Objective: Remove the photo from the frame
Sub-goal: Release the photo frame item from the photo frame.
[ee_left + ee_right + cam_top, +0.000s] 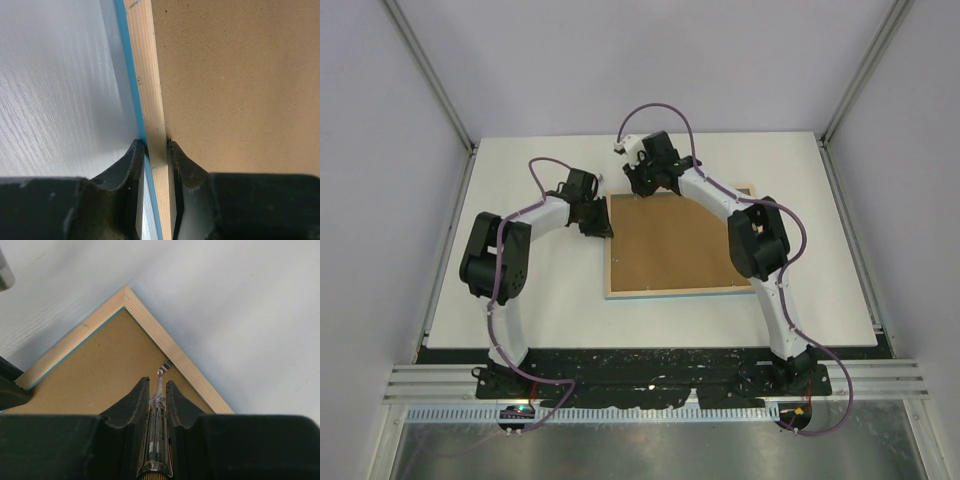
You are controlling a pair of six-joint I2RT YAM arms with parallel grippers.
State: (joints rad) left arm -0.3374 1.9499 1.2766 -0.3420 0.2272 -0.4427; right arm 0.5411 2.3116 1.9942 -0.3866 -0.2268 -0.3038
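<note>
The frame (670, 291) lies face down on the white table, its wood-coloured back and light-blue edge showing. A brown backing board (670, 245) fills it, and the photo is hidden. My left gripper (600, 228) is shut on the frame's left rail (147, 75), one finger outside it and one on the board (240, 80). My right gripper (642, 185) is at the frame's far left corner (150, 322). It is shut on a clear-handled pointed tool (156, 430), whose tip touches a small metal tab (167, 365) at the board's edge.
The white table (520, 300) is bounded by grey walls on three sides and a black strip at the near edge. My left gripper's finger (10, 387) shows at the left edge of the right wrist view.
</note>
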